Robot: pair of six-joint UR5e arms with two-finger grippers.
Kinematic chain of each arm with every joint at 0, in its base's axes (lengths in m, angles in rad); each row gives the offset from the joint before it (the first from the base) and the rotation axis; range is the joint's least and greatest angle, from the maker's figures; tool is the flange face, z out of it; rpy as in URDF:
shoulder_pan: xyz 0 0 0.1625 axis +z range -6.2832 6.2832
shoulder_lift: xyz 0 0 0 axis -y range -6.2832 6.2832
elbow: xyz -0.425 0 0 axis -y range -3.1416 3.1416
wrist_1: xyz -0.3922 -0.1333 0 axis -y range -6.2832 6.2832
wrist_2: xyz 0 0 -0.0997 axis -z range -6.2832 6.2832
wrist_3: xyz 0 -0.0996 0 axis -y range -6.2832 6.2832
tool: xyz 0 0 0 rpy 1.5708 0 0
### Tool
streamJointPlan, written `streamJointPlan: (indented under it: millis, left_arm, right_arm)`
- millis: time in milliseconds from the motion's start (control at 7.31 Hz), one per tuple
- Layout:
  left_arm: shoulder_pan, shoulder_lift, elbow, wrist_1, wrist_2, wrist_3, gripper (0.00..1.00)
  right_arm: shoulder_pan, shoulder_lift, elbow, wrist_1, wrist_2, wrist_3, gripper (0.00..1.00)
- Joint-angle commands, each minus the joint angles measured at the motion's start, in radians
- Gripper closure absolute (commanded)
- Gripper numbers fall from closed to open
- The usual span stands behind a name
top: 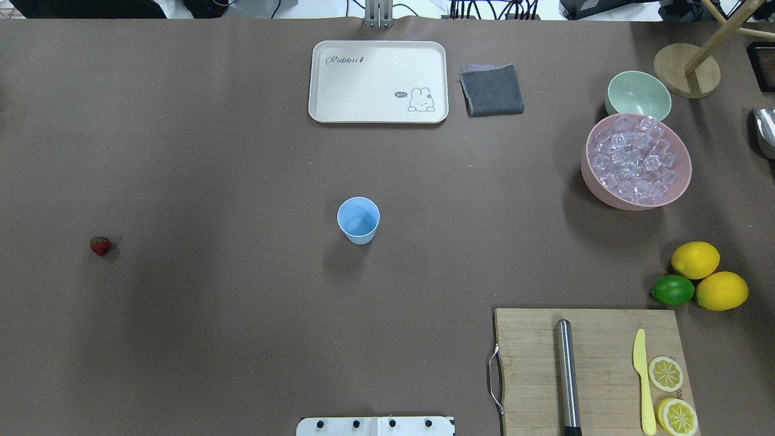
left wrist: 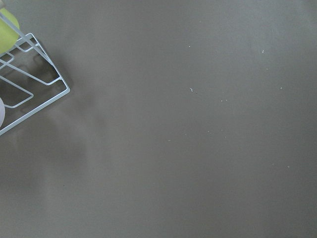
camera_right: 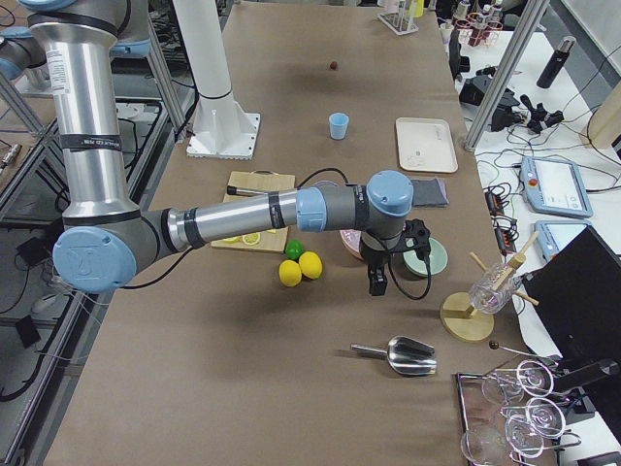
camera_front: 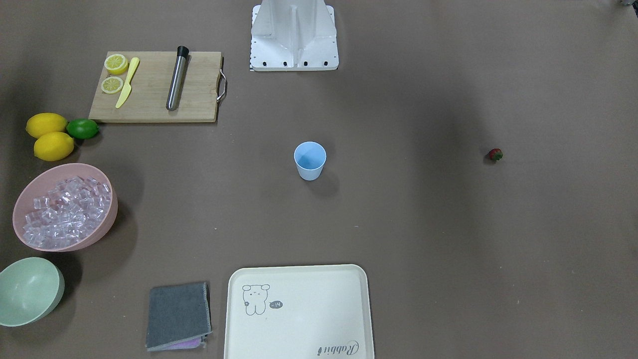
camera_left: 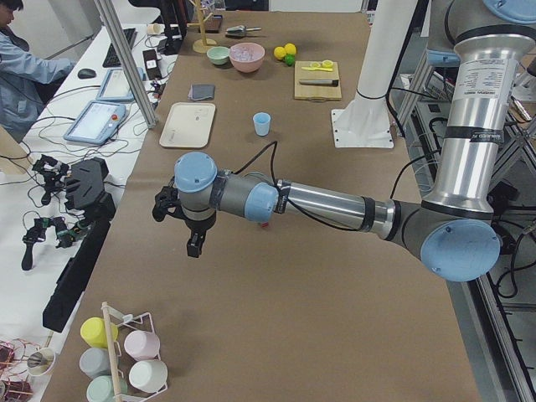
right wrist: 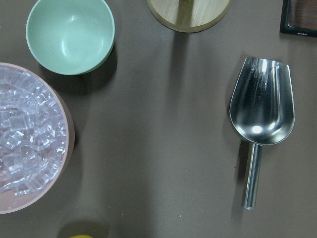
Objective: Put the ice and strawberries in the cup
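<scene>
The light blue cup [top: 358, 220] stands upright and empty at the table's middle, also in the front view [camera_front: 310, 160]. The strawberry [top: 100, 245] lies alone far out on the robot's left side [camera_front: 495, 154]. The ice [top: 636, 158] fills the pink bowl [top: 683, 181] on the right side [right wrist: 25, 144]. My left gripper [camera_left: 194, 244] hangs over bare table beyond the strawberry, near a cup rack. My right gripper [camera_right: 376, 283] hangs beside the pink bowl. Both show only in the side views, so I cannot tell whether they are open or shut.
A metal scoop [right wrist: 261, 114] lies right of the pale green bowl [right wrist: 69, 34]. A wooden stand base [right wrist: 188, 12], two lemons [top: 708, 275], a lime [top: 672, 290], a cutting board [top: 593, 369], a cream tray [top: 378, 82], a grey cloth [top: 491, 89] and a wire cup rack [left wrist: 25, 84] stand around.
</scene>
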Motion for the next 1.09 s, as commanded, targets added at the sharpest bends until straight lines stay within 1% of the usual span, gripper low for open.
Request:
streamJointPlan:
  millis: [0, 137, 274, 547, 958]
  left_arm:
    - [0.0, 0.001, 0.001, -0.002, 0.0, 0.002, 0.02]
    - [0.0, 0.003, 0.0, -0.009, -0.002, 0.002, 0.02]
    - [0.003, 0.008, 0.001, -0.029, -0.005, -0.002, 0.02]
    - [0.026, 0.011, -0.003, -0.037, -0.005, -0.001, 0.02]
    - [0.025, 0.017, 0.0, -0.037, -0.003, -0.001, 0.02]
  right_arm:
    - [0.001, -0.01, -0.002, 0.0, -0.001, 0.001, 0.0]
    - [0.001, 0.0, -0.002, -0.001, -0.001, 0.019, 0.0]
    - [0.0, 0.018, -0.006, 0.0, -0.001, 0.084, 0.0]
    - [-0.008, 0.089, -0.027, 0.0, 0.004, 0.174, 0.0]
    - [-0.101, 0.184, -0.041, 0.014, 0.005, 0.354, 0.0]
